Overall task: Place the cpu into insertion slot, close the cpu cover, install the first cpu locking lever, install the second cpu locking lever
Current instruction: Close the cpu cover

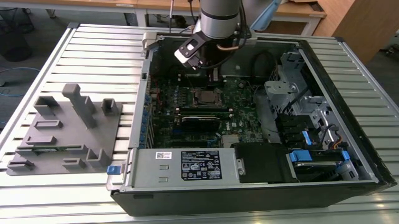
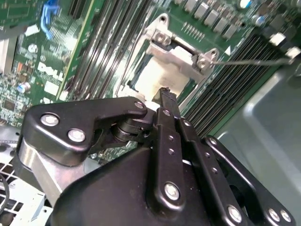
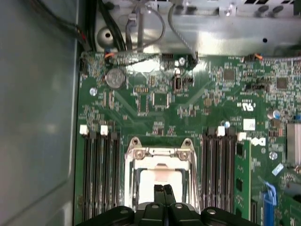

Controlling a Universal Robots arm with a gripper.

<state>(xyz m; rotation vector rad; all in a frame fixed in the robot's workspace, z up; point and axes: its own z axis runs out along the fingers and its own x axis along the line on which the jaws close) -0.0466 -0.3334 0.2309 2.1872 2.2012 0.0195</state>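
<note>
The cpu (image 3: pixel 149 181) shows its pale silver top inside the insertion slot (image 1: pixel 203 97) on the green motherboard. The cpu cover (image 3: pixel 160 153), a silvery frame, lies down around it in both wrist views, with its hinge end (image 2: pixel 176 51) visible. A thin metal locking lever (image 2: pixel 251 60) sticks out sideways from the socket's corner. My gripper (image 3: pixel 163 189) hovers just above the chip's near edge, shut with nothing between its black fingertips (image 2: pixel 165 94). In the exterior view the arm's wrist (image 1: pixel 215 28) hangs over the far part of the board.
Rows of black memory slots (image 3: pixel 101 174) flank the socket on both sides. The open case's grey wall (image 3: pixel 37 117) is close by. A power supply box (image 1: pixel 187 165), a drive cage (image 1: pixel 299 93) and a black card (image 1: pixel 199 122) sit inside the case. A grey fixture (image 1: pixel 62 130) lies on the table at the exterior view's left.
</note>
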